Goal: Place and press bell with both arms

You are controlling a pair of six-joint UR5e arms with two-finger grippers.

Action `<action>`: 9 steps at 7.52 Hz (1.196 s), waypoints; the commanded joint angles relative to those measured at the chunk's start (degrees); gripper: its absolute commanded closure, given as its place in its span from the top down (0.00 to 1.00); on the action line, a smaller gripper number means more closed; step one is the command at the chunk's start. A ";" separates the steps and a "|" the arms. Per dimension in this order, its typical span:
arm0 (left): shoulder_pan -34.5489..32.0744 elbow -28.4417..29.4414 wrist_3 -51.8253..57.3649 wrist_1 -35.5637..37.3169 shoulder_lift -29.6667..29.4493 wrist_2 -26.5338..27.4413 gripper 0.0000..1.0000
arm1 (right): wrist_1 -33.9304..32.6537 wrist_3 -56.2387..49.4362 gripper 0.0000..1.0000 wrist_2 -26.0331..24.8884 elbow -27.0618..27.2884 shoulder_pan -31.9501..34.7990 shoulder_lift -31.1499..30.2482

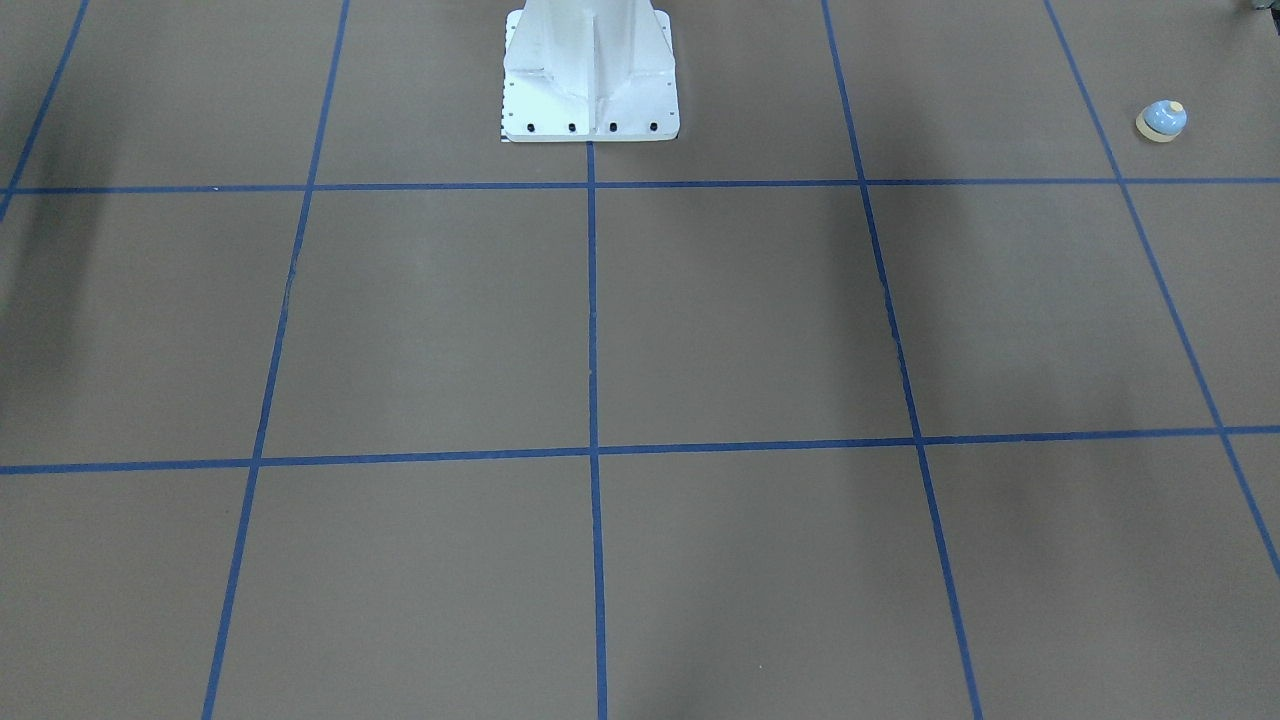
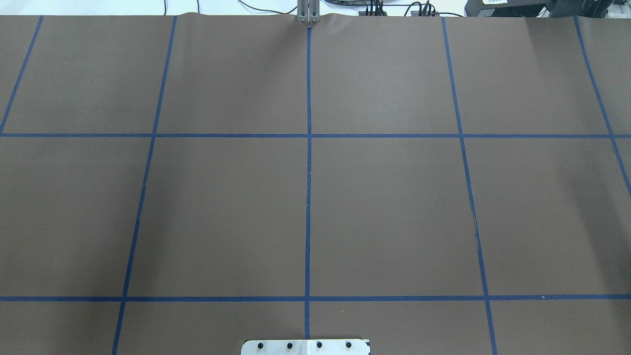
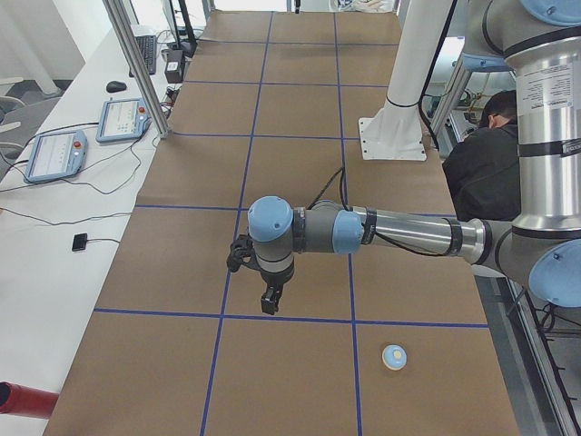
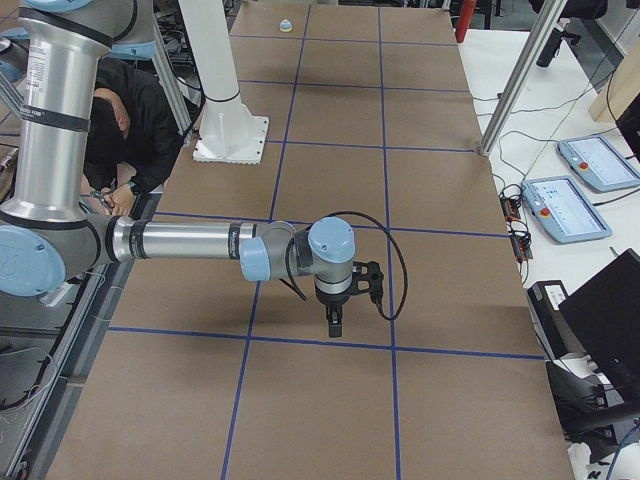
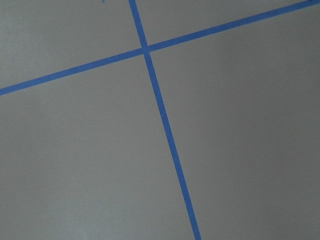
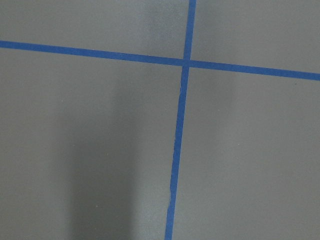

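Note:
The light-blue bell (image 1: 1162, 120) with a cream button and cream rim stands upright on the brown table, near the robot's side at its left end. It also shows in the exterior left view (image 3: 394, 357) and, small and far, in the exterior right view (image 4: 285, 25). My left gripper (image 3: 270, 304) hangs fingers down above the table, apart from the bell and further from the robot's side than it. My right gripper (image 4: 334, 325) hangs fingers down over the table's other end. Both show only in side views, so I cannot tell if they are open or shut. The wrist views show only table and blue tape.
The white bolted pedestal (image 1: 590, 75) stands mid-table at the robot's side. Blue tape lines (image 2: 308, 148) grid the brown table. A person in black (image 3: 481, 163) crouches behind the pedestal. Teach pendants (image 3: 54, 154) lie on the white side table, by a metal post (image 3: 136, 64).

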 commanded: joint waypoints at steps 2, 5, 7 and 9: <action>0.09 0.33 0.09 -0.16 -0.17 0.14 1.00 | 0.00 0.00 1.00 0.00 0.09 -0.09 0.11; 0.00 0.59 0.09 -0.34 -0.79 0.05 1.00 | 0.26 0.17 1.00 0.26 0.09 -0.18 0.55; 0.09 0.68 0.09 -0.77 -1.67 -0.04 1.00 | 1.58 0.26 1.00 0.35 0.00 -0.26 0.55; 0.09 1.29 -0.09 -2.18 -3.95 -0.04 1.00 | 1.67 0.18 1.00 0.35 0.00 -0.26 0.55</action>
